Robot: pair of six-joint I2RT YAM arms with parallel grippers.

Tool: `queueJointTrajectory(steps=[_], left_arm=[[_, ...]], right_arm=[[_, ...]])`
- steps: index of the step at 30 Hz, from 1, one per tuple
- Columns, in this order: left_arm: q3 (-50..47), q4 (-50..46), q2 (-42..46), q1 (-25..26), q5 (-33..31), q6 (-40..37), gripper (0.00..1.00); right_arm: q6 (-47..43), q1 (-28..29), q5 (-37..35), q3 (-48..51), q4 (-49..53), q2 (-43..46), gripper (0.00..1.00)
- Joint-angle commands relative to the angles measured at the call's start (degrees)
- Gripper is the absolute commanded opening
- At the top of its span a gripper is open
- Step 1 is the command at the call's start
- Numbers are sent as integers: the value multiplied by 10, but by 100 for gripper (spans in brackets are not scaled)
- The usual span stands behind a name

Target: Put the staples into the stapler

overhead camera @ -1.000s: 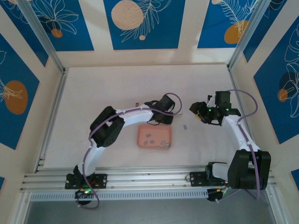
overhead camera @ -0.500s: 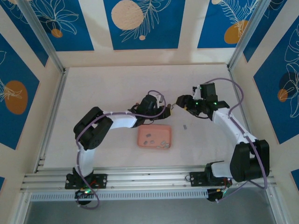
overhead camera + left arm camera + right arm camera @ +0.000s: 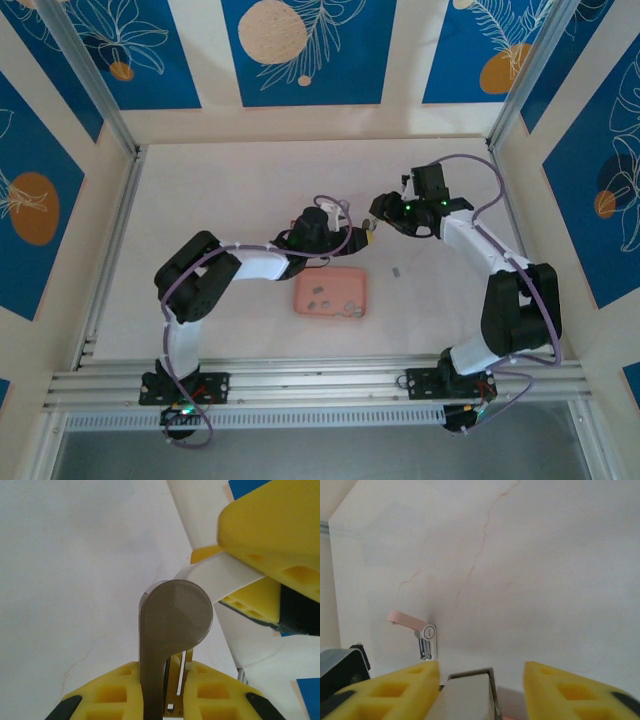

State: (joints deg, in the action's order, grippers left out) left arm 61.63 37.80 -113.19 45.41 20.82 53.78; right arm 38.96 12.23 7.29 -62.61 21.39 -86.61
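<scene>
Left gripper [image 3: 162, 676]: pressed together on the stapler [image 3: 175, 611], clamping its grey-brown, round-ended arm low down, with the metal channel just beside it.
Right gripper [image 3: 481, 670]: jaws set either side of the stapler's white arm; pinching or merely straddling, cannot tell.
Stapler's place: between the two grippers, near the far edge of the tray [image 3: 330, 272].
Step in hand: likely spreading the stapler's arms to bare the channel.
Doing it well: keep the left clamp firm, close fully on the white arm before swinging it, follow the hinge's arc slowly, avoid twisting.
Staples [image 3: 320, 297]: in the pink tray, about five grey strips, too small for a sure count; one more strip [image 3: 396, 270] loose on the table [image 3: 220, 190], just right of the tray.
Other counts: one stapler, one tray; one white capsule-like piece [image 3: 428, 641] touching one pink piece [image 3: 406, 620].
</scene>
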Motion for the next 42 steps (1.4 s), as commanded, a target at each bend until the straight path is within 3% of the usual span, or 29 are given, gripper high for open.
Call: queueJointTrajectory(steps=[1, 3, 8, 11, 15, 25, 34, 42], left_arm=[[-10, 51, 21, -7, 10, 17, 12], [-17, 51, 26, -9, 4, 13, 16], [-43, 15, 64, -16, -38, -35, 60], [-61, -21, 97, -22, -68, -80, 73], [-85, -64, 145, -29, -118, -144, 78], [-124, -184, 250, -32, -263, -273, 82], [-210, -178, 327, -49, -369, -268, 84], [-224, -210, 345, -58, -385, -279, 85]], right_arm=[[-10, 10, -3, -27, 6, -5, 33], [-19, 16, -30, -30, 15, 3, 25], [-54, 34, -128, -56, 84, 12, 20], [-83, 44, -170, -79, 125, -3, 20], [-119, 70, -216, -114, 166, -41, 19], [-158, 96, -227, -261, 271, -208, 19], [-153, 104, -234, -354, 317, -309, 19], [-161, 107, -230, -410, 324, -376, 20]])
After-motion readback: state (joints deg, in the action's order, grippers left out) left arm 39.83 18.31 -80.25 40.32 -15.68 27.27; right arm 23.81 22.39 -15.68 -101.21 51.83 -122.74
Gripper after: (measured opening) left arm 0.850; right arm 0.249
